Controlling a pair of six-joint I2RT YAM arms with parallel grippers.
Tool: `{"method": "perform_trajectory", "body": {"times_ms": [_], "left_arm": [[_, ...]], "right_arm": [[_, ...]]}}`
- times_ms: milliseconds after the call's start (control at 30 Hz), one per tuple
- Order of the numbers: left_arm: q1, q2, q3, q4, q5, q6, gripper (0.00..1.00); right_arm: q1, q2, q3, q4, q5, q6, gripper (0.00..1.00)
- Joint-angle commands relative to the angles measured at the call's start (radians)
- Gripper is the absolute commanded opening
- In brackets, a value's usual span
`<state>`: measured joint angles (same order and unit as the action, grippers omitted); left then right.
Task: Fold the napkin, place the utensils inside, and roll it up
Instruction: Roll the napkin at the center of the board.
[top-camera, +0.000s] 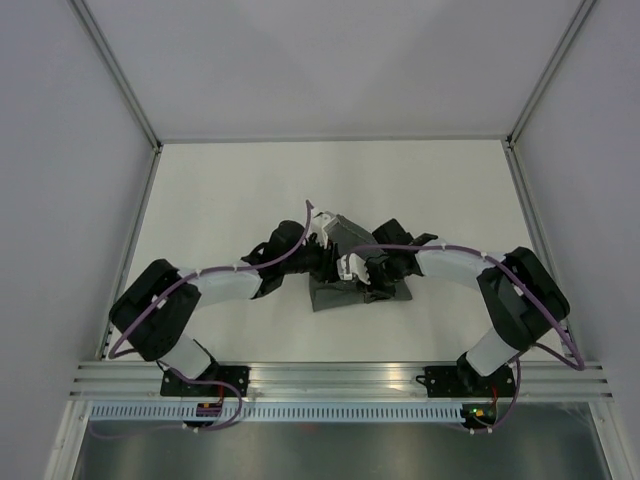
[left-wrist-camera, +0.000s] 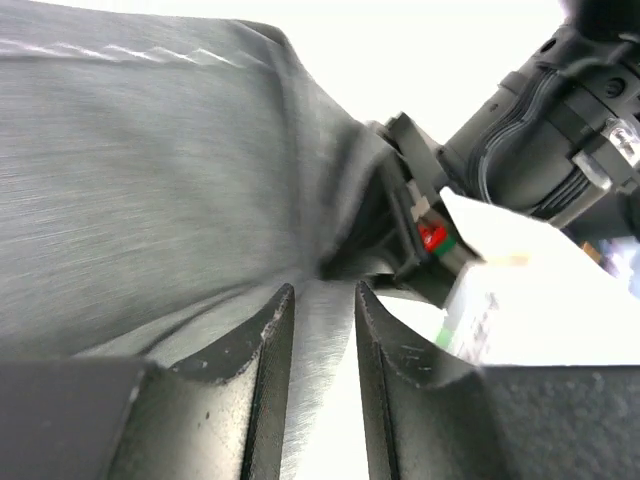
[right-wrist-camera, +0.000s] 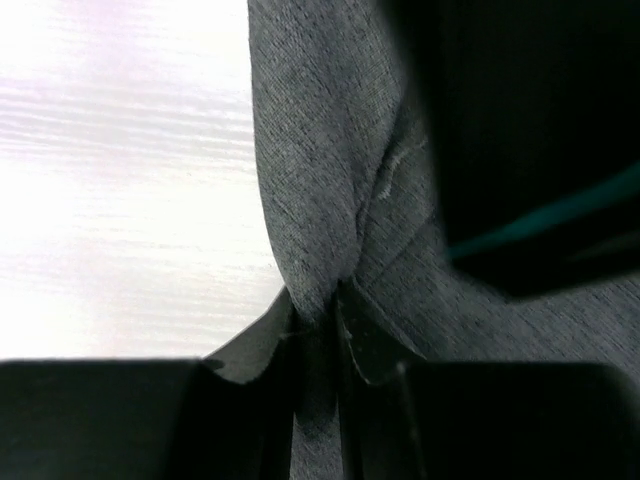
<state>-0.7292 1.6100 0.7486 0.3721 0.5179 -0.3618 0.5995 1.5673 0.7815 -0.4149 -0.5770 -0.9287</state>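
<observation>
The dark grey napkin lies bunched at the table's middle, and part of it is held low in my right gripper. My left gripper comes in from the left. In the left wrist view its fingers stand narrowly apart with nothing between them. My right gripper comes in from the right. In the right wrist view it is shut on a pinched fold of the napkin. No utensils show in any view.
The white table is ringed by grey walls and a metal rail at the near edge. The two wrists are very close together over the cloth. The right arm's wrist fills the upper right of the left wrist view.
</observation>
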Motion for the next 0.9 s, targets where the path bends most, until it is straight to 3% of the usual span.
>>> {"method": "perform_trajectory", "body": {"times_ms": [0, 233, 367, 567, 700, 867], "left_arm": [[-0.012, -0.129, -0.112, 0.125, -0.203, -0.042, 0.36], [-0.033, -0.424, -0.357, 0.300, -0.436, 0.026, 0.38], [-0.160, -0.490, -0.352, 0.207, -0.559, 0.234, 0.39], [-0.320, -0.368, -0.212, 0.045, -0.630, 0.487, 0.42], [-0.377, -0.215, -0.131, -0.038, -0.648, 0.583, 0.43], [-0.400, -0.105, -0.074, -0.029, -0.645, 0.655, 0.46]], "right_arm": [[-0.038, 0.159, 0.059, -0.261, -0.062, -0.068, 0.10], [-0.118, 0.348, 0.263, -0.467, -0.126, -0.156, 0.10], [-0.127, 0.437, 0.332, -0.528, -0.119, -0.162, 0.11], [-0.127, 0.531, 0.435, -0.588, -0.093, -0.144, 0.11], [-0.127, 0.556, 0.470, -0.588, -0.067, -0.119, 0.11], [-0.129, 0.594, 0.499, -0.602, -0.058, -0.107, 0.11]]}}
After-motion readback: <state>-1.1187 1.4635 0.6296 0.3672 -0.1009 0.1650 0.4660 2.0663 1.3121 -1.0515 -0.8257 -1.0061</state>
